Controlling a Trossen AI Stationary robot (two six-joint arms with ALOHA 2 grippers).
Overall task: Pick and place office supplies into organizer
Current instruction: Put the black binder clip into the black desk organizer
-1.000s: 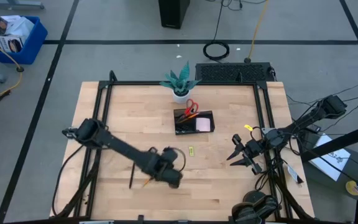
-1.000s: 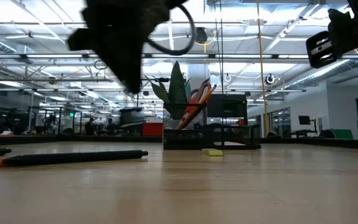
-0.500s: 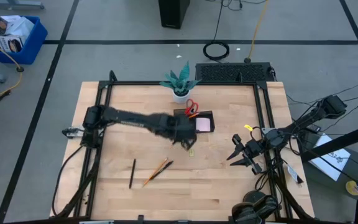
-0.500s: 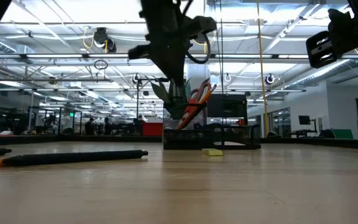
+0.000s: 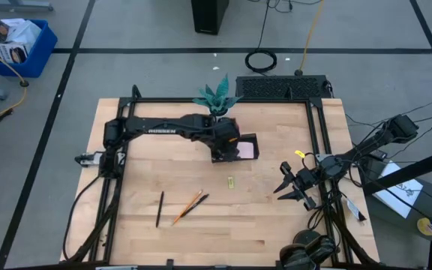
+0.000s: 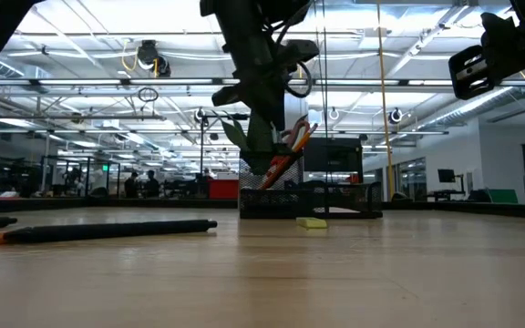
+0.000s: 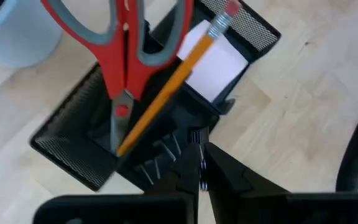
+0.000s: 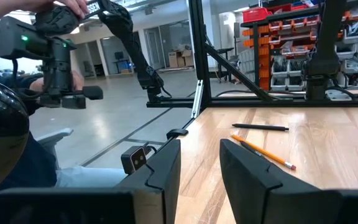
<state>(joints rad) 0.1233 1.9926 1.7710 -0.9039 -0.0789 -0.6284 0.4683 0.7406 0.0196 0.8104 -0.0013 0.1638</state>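
The black mesh organizer stands far of centre. Its taller compartment holds red-handled scissors and an orange pencil, both leaning; the pale pink sticky pad lies in the lower one. My left gripper hangs over the taller compartment, pointing down, shut and empty. A black pen, an orange pencil and another pen lie flat near the near edge. A yellow-green clip lies near the organizer. My right gripper waits open at the right. My left gripper holds nothing between its two fingers, pointing down. No pen shows in the narrow gap.
A white pot with a teal plant stands just beyond the organizer, beside my left arm. A black frame rims the table. A person with a hand-held controller shows beside the table in the right wrist view.
My left gripper has swung from the near middle of the table, by the loose pens and pencil, toward the far edge and now stands over the organizer. The pencil and pen that it covered lie in view.
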